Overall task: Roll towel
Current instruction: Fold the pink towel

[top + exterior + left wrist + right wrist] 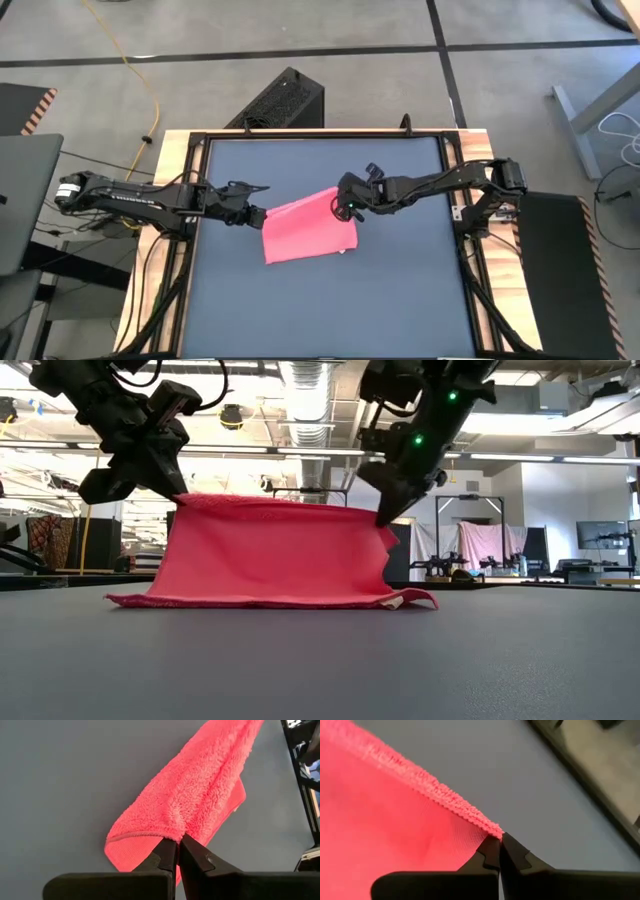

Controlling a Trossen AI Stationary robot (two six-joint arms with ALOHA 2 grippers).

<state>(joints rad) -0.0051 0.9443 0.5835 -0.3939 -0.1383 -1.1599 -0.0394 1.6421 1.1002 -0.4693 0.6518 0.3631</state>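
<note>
The bright pink towel [308, 228] is held up over the middle of the dark grey table, its top edge stretched between my two grippers and its lower edge [270, 600] lying on the table. My left gripper [258, 214] is shut on the towel's left upper corner. My right gripper [345, 207] is shut on its right upper corner. In the low view the towel [280, 550] hangs like a curtain between them. My left gripper pinches the towel's upper left corner [172, 836] between its two fingertips, coming from the table's left. The cloth is lifted there and slopes down to the table. My right gripper pinches the towel's upper right corner at its hemmed edge [492, 831] between its fingertips, slanting down from the table's right. The top edge [270, 503] runs nearly taut between the two holds.
The table's wooden frame [170, 150] and black rails border the dark top [320, 310]. A black box [280, 100] stands on the floor beyond the far edge. Bare tabletop lies near and far of the towel.
</note>
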